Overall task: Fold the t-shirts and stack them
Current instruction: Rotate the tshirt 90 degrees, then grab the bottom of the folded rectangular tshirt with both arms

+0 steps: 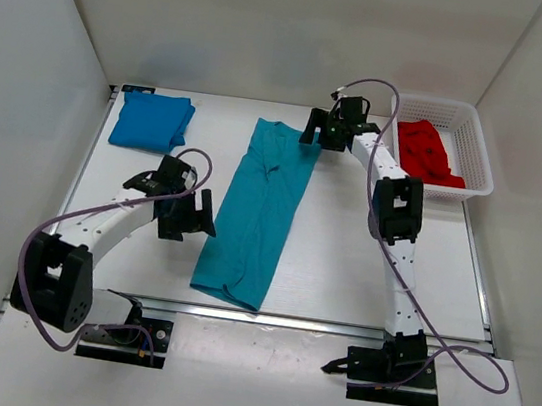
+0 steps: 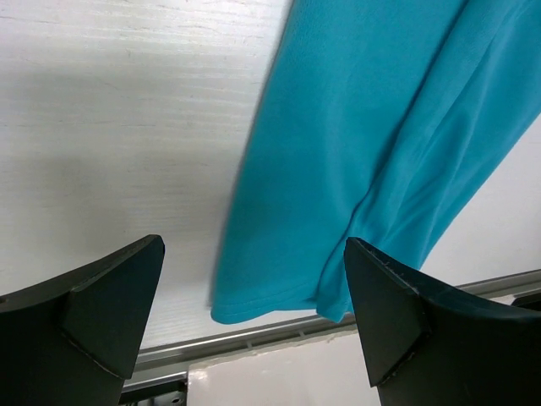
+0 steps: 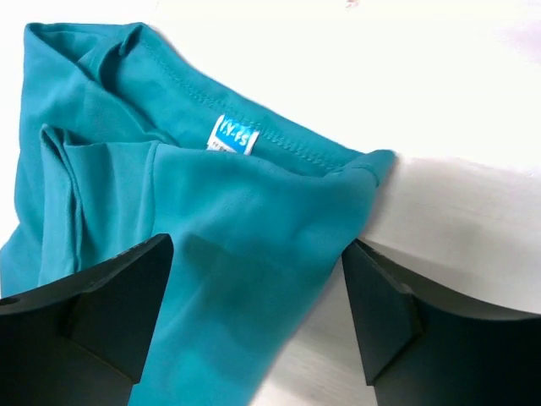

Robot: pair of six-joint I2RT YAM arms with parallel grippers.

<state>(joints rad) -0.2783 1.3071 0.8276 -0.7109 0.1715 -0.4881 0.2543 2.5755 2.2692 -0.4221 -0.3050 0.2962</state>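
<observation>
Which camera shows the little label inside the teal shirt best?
The right wrist view: the label sits sharp and close at the neckline of the teal shirt. The top view shows the whole shirt laid out, but the label is too small to see there. The left wrist view shows only the hem end.

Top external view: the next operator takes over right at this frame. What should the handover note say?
Left gripper: open and empty, beside the teal shirt near its hem.
Right gripper: open, jaws either side of the teal shirt's collar-end corner; no grip visible.
Things: the blue shirt lies folded at far left. The teal shirt lies between the arms as a long narrow strip. The red shirt sits crumpled in the white basket.
Done: blue is folded; teal is folded lengthwise.
Left: fold teal crosswise and stack it, then take out, fold and stack red.
</observation>
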